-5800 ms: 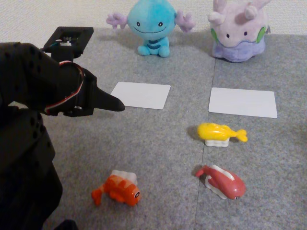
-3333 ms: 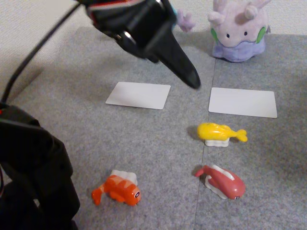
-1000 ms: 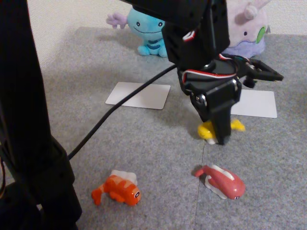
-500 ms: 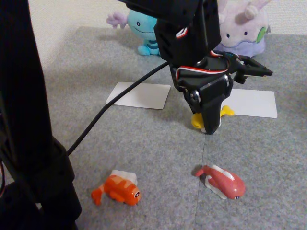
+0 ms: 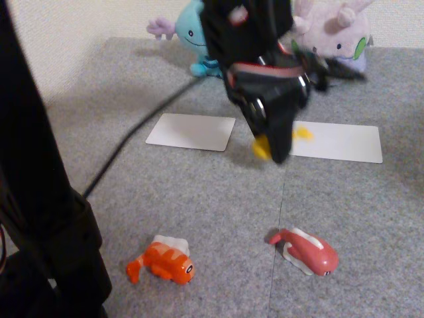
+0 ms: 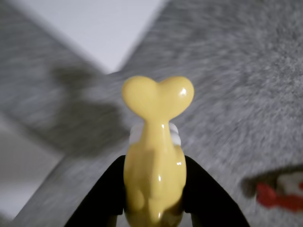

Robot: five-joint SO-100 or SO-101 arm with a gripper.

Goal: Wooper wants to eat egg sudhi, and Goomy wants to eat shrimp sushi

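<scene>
Fixed view: the gripper (image 5: 275, 149) is clamped on the yellow fish toy (image 5: 262, 147) and carries it clear of the grey mat (image 5: 199, 199), between the two white cards. Yellow shows on both sides of the black fingers, so the toy's long axis runs roughly left to right here. The left white card (image 5: 191, 131), in front of the blue plush (image 5: 192, 36), lies left of the gripper and slightly farther back. The right white card (image 5: 344, 141) lies in front of the lilac plush (image 5: 331, 36). The orange striped toy (image 5: 162, 260) sits untouched near the front left; the pinkish-red toy (image 5: 306, 250) sits front right.

Wrist view: both black fingers (image 6: 208, 198) press the yellow fish toy's (image 6: 154, 165) flanks, tail fin pointing up in the picture. A white card corner (image 6: 94, 28) lies ahead and left. Judgement: delivery requires travel leftward toward the card before the blue plush.
</scene>
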